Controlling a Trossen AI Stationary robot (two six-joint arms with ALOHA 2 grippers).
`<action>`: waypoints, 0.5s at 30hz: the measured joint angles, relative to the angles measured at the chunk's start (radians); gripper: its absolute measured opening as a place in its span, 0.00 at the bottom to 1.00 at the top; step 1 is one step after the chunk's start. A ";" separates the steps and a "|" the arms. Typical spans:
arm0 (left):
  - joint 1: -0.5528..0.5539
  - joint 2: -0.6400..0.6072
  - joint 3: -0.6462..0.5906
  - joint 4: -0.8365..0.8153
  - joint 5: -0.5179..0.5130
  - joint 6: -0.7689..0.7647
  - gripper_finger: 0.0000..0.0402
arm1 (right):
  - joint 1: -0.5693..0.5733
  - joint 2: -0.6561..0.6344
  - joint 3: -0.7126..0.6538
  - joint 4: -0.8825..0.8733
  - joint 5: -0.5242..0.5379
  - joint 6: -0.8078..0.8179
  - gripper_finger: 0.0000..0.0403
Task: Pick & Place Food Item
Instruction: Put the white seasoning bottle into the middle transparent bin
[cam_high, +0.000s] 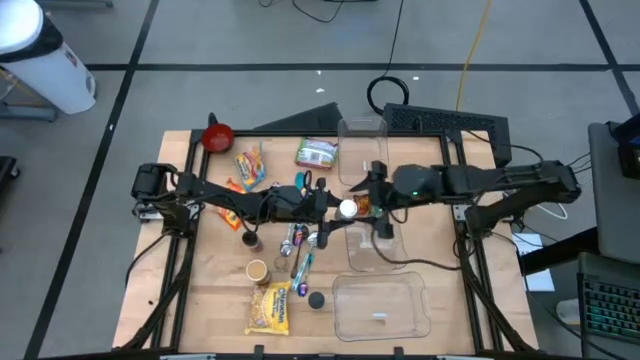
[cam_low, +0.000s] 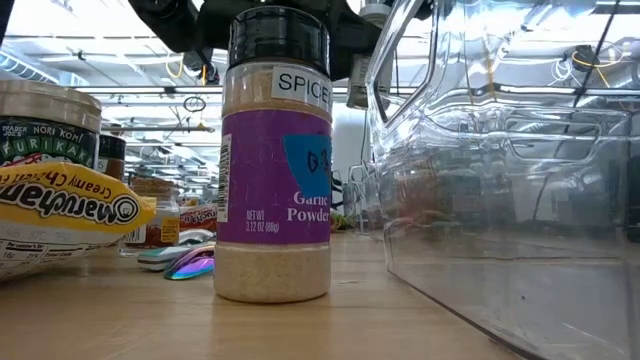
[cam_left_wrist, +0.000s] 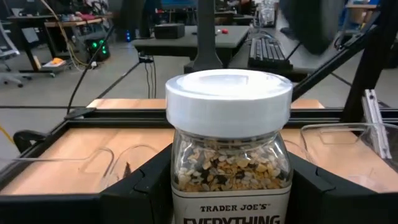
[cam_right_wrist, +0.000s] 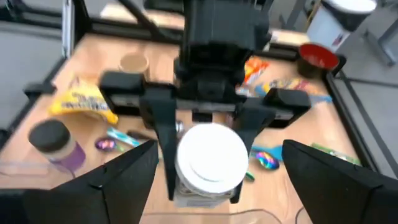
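Observation:
The food item is a glass seasoning jar (cam_left_wrist: 229, 143) with a white lid (cam_high: 347, 209) and seeds inside. It is at the table's middle, next to a clear bin (cam_high: 375, 248). My left gripper (cam_high: 338, 208) reaches in level from the table's left and is shut on the jar. My right gripper (cam_right_wrist: 217, 186) stands open just to the jar's right. It is higher and slants down toward the lid (cam_right_wrist: 211, 155), its fingers wide apart and touching nothing. My left gripper pinches the jar's glass body (cam_left_wrist: 180, 171) just below the white lid, between its two fingers (cam_left_wrist: 146, 186). The fingers come level from the table's left, one on each side. The jar stands upright in the hold; its base is out of view.
A garlic powder jar (cam_low: 273, 160), a yellow noodle packet (cam_high: 270, 308), spoons and other small jars lie near the front left. Snack packets (cam_high: 250, 170) and a red bowl (cam_high: 217, 136) sit far left. Clear bins stand at the front (cam_high: 380, 305) and back (cam_high: 362, 135).

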 joint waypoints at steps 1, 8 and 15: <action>-0.001 0.000 0.000 0.002 0.001 0.000 0.51 | -0.004 0.015 0.001 -0.001 -0.001 -0.005 0.83; -0.001 0.000 0.000 -0.013 -0.006 0.000 0.51 | -0.044 0.061 0.001 -0.001 -0.006 -0.019 0.82; -0.003 -0.001 0.000 -0.009 0.001 -0.001 0.51 | -0.071 0.061 0.000 0.019 -0.138 -0.023 0.76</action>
